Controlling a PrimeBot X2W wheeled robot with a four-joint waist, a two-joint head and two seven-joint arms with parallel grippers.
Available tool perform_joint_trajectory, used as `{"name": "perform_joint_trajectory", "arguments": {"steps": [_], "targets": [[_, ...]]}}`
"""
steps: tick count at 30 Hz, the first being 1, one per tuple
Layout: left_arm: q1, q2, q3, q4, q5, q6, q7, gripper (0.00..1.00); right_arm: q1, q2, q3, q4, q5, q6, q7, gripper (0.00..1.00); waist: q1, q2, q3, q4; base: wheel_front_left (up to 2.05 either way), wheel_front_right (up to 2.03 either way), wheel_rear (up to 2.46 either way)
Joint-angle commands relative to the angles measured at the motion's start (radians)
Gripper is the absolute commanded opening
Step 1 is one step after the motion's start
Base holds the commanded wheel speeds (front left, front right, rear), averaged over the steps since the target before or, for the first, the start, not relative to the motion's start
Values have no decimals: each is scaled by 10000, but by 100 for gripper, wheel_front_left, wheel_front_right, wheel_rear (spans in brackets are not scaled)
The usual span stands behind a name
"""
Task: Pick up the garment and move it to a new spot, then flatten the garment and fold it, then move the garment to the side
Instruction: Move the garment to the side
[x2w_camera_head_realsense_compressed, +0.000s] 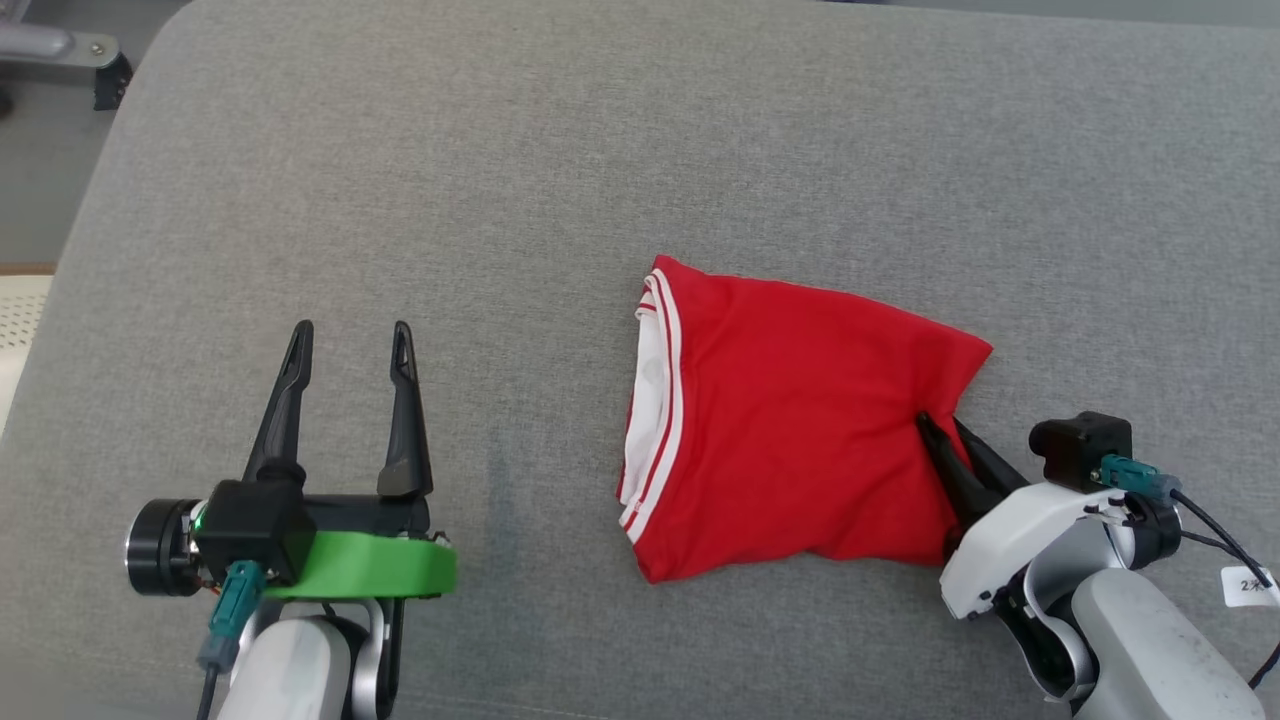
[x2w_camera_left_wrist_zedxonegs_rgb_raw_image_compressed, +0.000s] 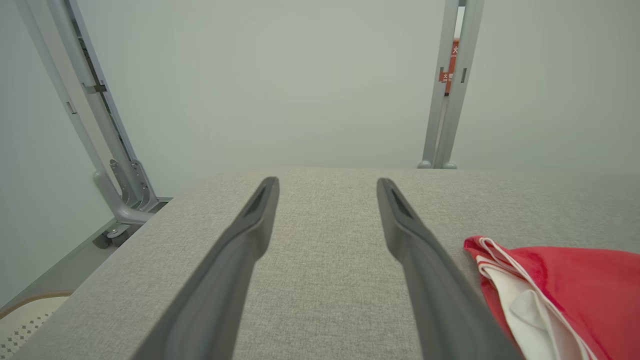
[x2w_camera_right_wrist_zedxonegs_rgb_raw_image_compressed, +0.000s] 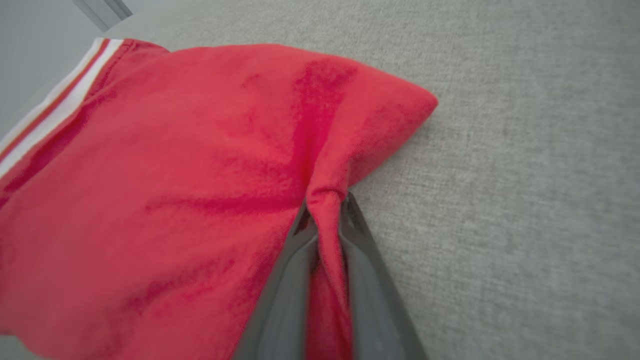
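Likely last step: my right gripper (x2w_camera_head_realsense_compressed: 938, 422) pinches the folded garment (x2w_camera_head_realsense_compressed: 790, 420), left gripper (x2w_camera_head_realsense_compressed: 352, 345) gapes empty; drag aside next.

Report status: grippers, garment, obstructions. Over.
Right gripper shut on red garment, at its right edge. Left gripper open, empty, apart from cloth. Garment folded over, lying on grey cushion. No obstruction seen.

light: even, soft | shadows: faint | wrist views: blurred near edges
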Motion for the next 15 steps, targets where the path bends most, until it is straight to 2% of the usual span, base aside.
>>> {"name": "perform_joint_trajectory", "arguments": {"steps": [1, 4, 9, 11, 15], "targets": [[127, 75, 82, -58, 124, -31, -24, 100, 59, -45, 223, 33, 40, -3, -18, 0, 0, 0, -22, -452, 0, 0, 0], [244, 122, 146, -211, 244, -67, -25, 100, -67, -208, 269, -357, 11, -4, -359, 0, 0, 0, 31, -1080, 0, 0, 0], [515, 284, 402, -633, 337, 63, -27, 100, -362, -523, 381, -912, 27, -14, -646, 0, 0, 0, 128, -2740, 0, 0, 0], [572, 349, 368, -834, 404, 66, -26, 100, -466, -720, 293, -932, 85, -12, -625, 0, 0, 0, 220, -3456, 0, 0, 0], [277, 518, 184, -1111, 546, -112, 97, 100, -854, -1064, -51, -799, 340, -12, -753, 0, 0, 0, 468, -4362, 0, 0, 0]]}}
